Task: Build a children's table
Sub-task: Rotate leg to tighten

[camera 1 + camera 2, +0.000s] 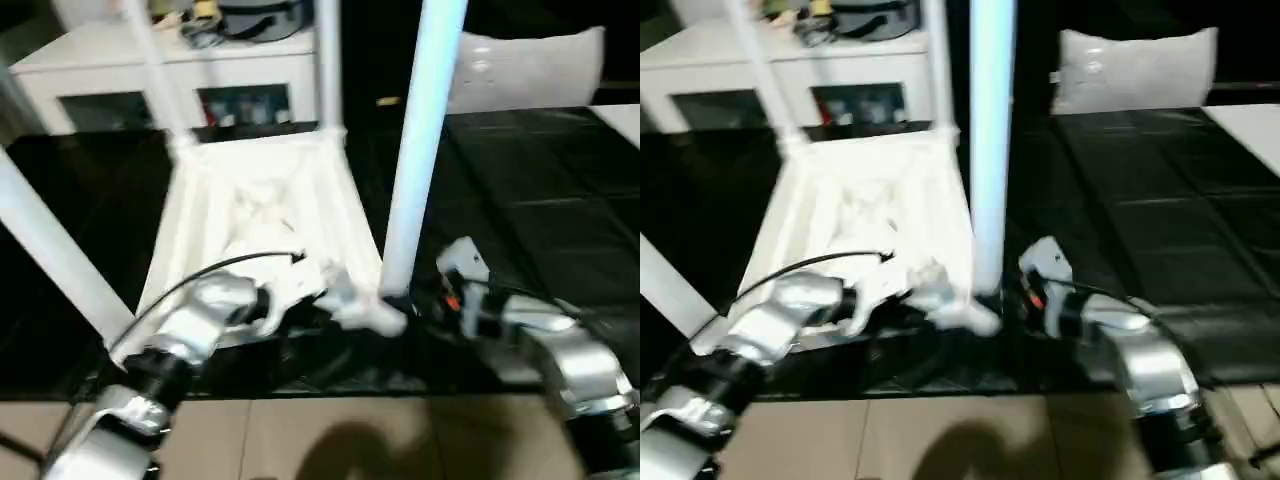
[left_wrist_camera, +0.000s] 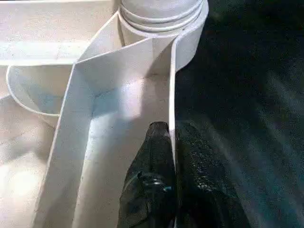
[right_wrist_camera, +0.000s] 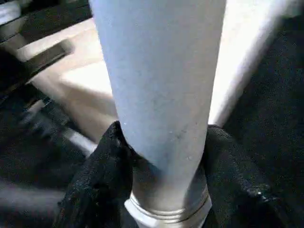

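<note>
Our head pair looks forward and down over both forearms, sharing the upturned table [image 1: 262,215]. Our wrist cameras sit close, both facing the same corner leg.

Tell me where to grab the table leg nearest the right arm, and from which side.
Grip the leg low, just above its socket, coming level from the robot's right. It stands upright and round, so the right gripper can straddle it there, as it does now, while the left gripper pinches the table top rim.
</note>
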